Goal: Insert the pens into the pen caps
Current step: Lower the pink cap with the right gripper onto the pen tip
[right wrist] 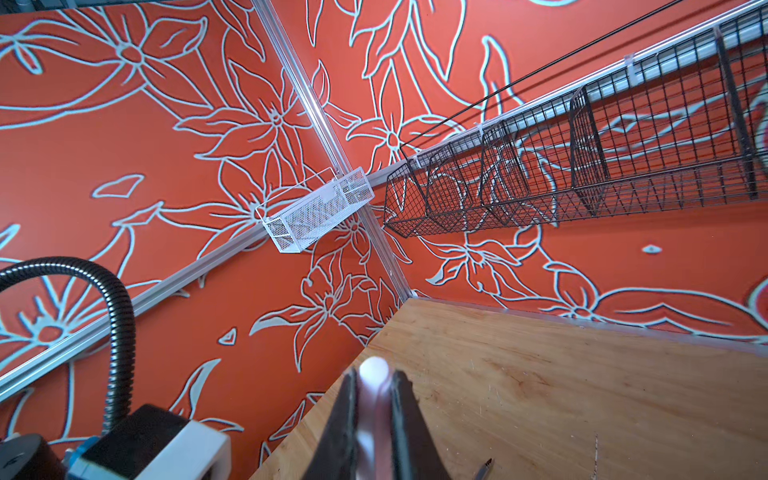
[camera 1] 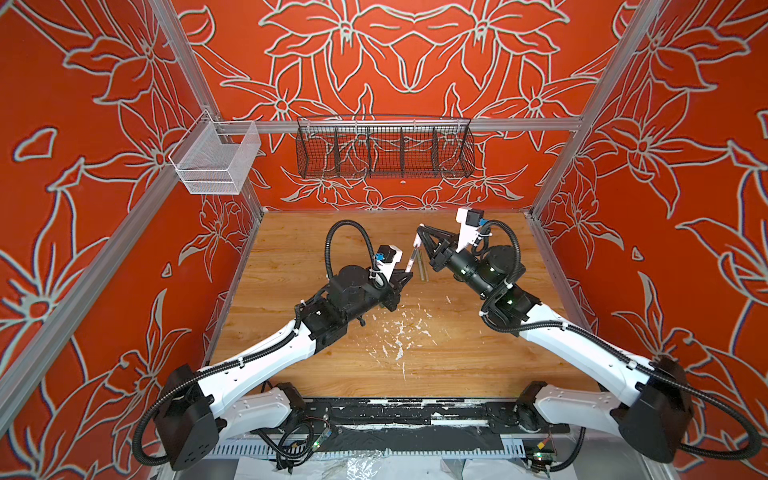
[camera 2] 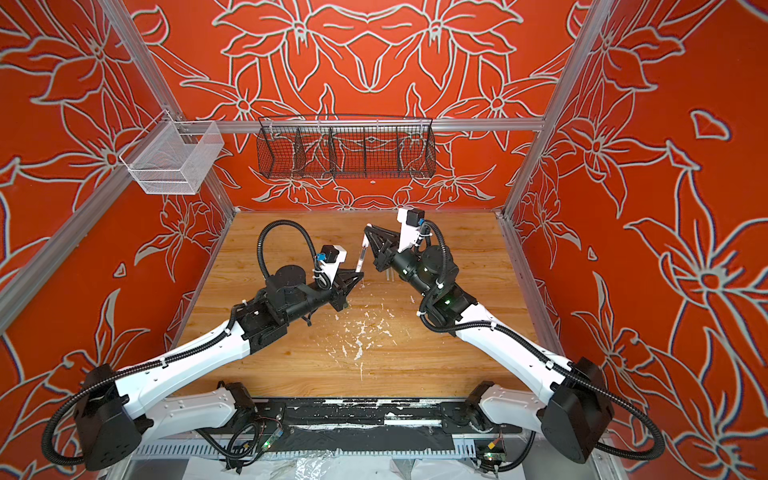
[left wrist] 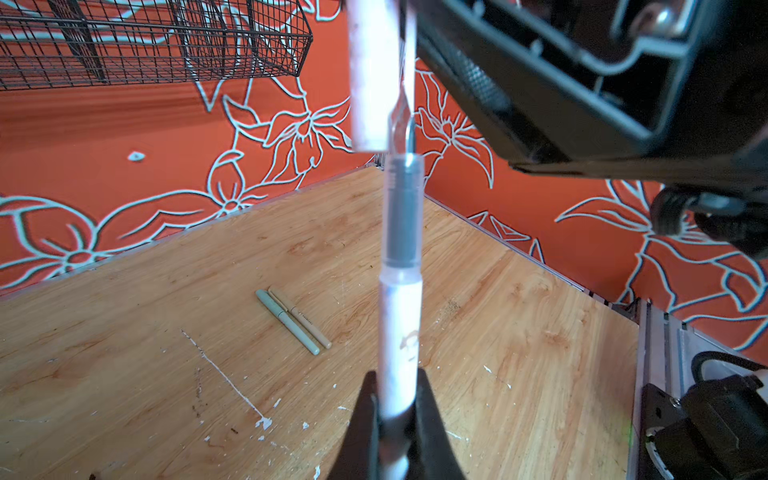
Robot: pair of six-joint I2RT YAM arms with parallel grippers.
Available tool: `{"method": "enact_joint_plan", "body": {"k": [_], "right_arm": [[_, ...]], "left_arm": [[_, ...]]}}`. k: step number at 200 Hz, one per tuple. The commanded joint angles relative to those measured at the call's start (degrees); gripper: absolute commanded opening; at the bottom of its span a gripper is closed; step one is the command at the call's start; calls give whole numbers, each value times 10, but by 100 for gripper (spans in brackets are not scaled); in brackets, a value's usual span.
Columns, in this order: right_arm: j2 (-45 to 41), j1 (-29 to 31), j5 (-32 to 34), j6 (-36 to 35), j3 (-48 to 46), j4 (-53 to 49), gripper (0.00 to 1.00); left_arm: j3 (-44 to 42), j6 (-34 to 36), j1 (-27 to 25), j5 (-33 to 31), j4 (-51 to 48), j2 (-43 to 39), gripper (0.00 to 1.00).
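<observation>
In the left wrist view the pink pen [left wrist: 400, 332] loses its rear end between the fingers of the left gripper [left wrist: 396, 380] and past the picture's edge. The pink cap [left wrist: 370, 75] beyond it is blurred and cut off, so whether the dark tip sits inside it cannot be told. In the right wrist view that cap is a pale blur within the right gripper [right wrist: 376, 376], a thin pointed thing [right wrist: 484, 469] is cut by the edge, and in a top view the two lying pens [camera 1: 422, 269] are too small to tell their colours.

Bright, even light; soft shadows on table [camera 1: 478, 365]. Top views bow at edges. Wrist views: pen [left wrist: 400, 332] & cap [left wrist: 370, 83] above table blurry, cap tip glary.
</observation>
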Motion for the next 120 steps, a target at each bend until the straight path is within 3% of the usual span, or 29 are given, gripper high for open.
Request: {"method": "enact_joint_plan", "body": {"k": [1,40,120], "right_arm": [[-21,3,10,-4,-4,3,9],[-28,1,36,-29,14,2,9],[-16,1,5,-19,40,-10,9]], "left_arm": [[4,-1,-4,2,14,-6,0],[4,-3,-5,6,14,-5,0],[5,-3,-6,7,13,-7,0]]}}
